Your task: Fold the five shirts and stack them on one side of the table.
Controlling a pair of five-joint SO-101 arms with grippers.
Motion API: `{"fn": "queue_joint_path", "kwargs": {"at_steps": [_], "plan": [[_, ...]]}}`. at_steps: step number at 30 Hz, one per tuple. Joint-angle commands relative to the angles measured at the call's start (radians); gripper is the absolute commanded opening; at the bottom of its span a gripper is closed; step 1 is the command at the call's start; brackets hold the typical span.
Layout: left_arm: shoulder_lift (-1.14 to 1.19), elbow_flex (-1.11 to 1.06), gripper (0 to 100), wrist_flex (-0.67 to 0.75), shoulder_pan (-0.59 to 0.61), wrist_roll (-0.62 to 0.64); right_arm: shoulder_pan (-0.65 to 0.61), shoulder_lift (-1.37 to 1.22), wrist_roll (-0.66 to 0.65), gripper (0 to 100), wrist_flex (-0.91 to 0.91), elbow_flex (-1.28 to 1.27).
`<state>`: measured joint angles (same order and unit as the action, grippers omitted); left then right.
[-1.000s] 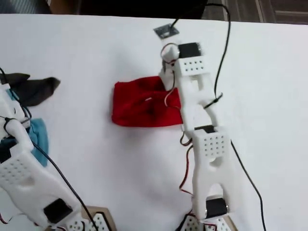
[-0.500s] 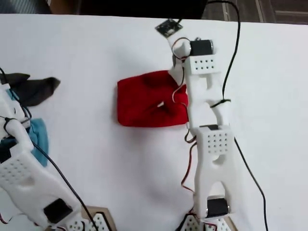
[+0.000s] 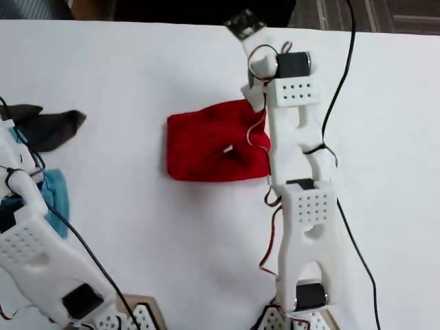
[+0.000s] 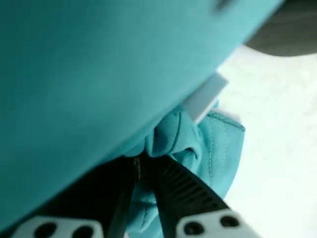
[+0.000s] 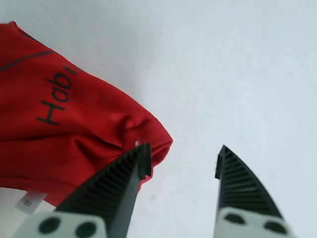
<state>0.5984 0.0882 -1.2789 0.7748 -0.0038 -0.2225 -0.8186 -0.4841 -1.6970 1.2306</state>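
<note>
At the desk's [image 3: 124, 69] left edge, a dark grey shirt [image 3: 48, 127] lies crumpled, with a teal shirt [image 3: 56, 196] bunched just nearer the front edge, partly under the left arm. The left gripper [image 4: 143, 188] is clenched on a fold of the teal shirt. Near the desk's middle, a red shirt [image 3: 206, 141] sits rumpled in a rough rectangle, with black lettering and a white label. The right gripper [image 5: 181, 163] stands released at its far right corner, one finger at the cloth's edge.
</note>
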Motion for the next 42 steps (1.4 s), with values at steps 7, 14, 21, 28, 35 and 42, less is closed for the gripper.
{"fn": "queue_joint_path", "kwargs": {"at_steps": [7, 14, 21, 28, 35, 42], "plan": [[0.011, -0.036, 3, 0.020, -0.006, 0.008, -0.147, 0.094, 0.034, 2.5, -0.010, -0.167], [0.011, -0.036, 3, 0.020, -0.006, 0.008, -0.159, 0.099, 0.032, 2.1, -0.010, -0.338], [0.011, -0.036, 3, 0.020, -0.006, 0.008, -0.176, 0.246, 0.029, 2.1, -0.013, -0.554], [0.011, -0.035, 3, 0.020, -0.006, 0.008, -0.142, 0.475, 0.026, 5.5, -0.010, -0.644], [0.011, -0.033, 3, 0.020, -0.006, 0.008, -0.130, 0.541, -0.098, 34.4, -0.008, -0.898], [0.011, -0.031, 3, 0.020, -0.006, 0.008, -0.124, 0.532, -0.101, 35.1, 0.024, -0.937]]}}
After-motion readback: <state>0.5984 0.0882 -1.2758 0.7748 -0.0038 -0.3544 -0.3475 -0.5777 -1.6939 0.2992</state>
